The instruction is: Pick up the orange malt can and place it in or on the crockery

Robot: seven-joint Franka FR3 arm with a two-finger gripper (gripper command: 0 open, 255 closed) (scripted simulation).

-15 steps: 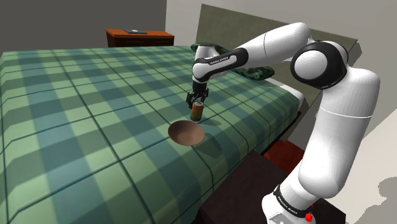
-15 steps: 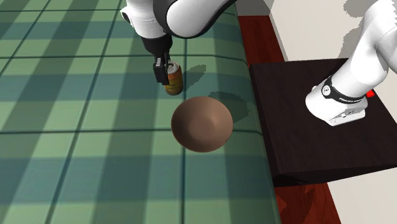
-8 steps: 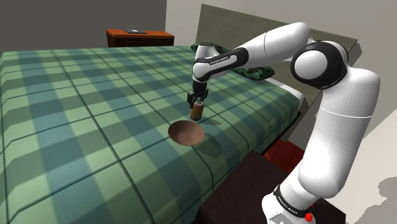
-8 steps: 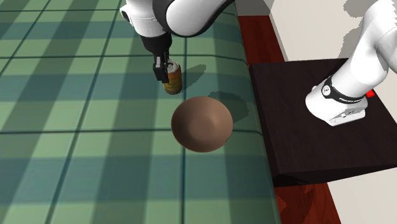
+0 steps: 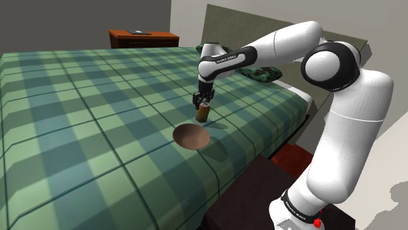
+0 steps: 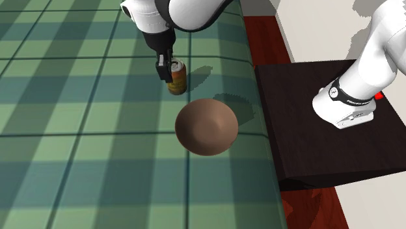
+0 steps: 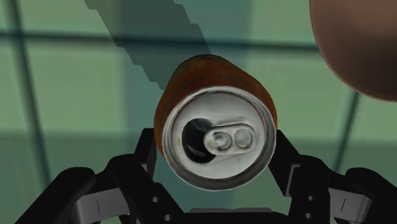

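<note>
An orange malt can [image 5: 203, 112] with a silver top is held upright just off the green plaid bed cover, just behind a brown bowl [image 5: 191, 136] in the shoulder view. My black gripper [image 5: 203, 102] comes down from above and is shut on the can's upper part. In the second exterior view the gripper [image 6: 166, 69] clasps the can [image 6: 177, 82] beyond the bowl [image 6: 205, 126]. The wrist view looks down on the can [image 7: 216, 137], with my gripper [image 7: 215, 154] pressing it from both sides. The bowl's rim [image 7: 359, 51] lies close beside the can.
The bed [image 5: 78, 111] has a grey headboard [image 5: 229, 26] and a camouflage pillow [image 5: 261, 74] behind the arm. A wooden nightstand [image 5: 142, 37] stands at the far side. The dark stand [image 6: 325, 117] sits on red-brown floor beside the bed's edge.
The fingers, open around the can a second ago, have closed on it. The hand has since shifted very slightly upward; the bowl has not moved.
</note>
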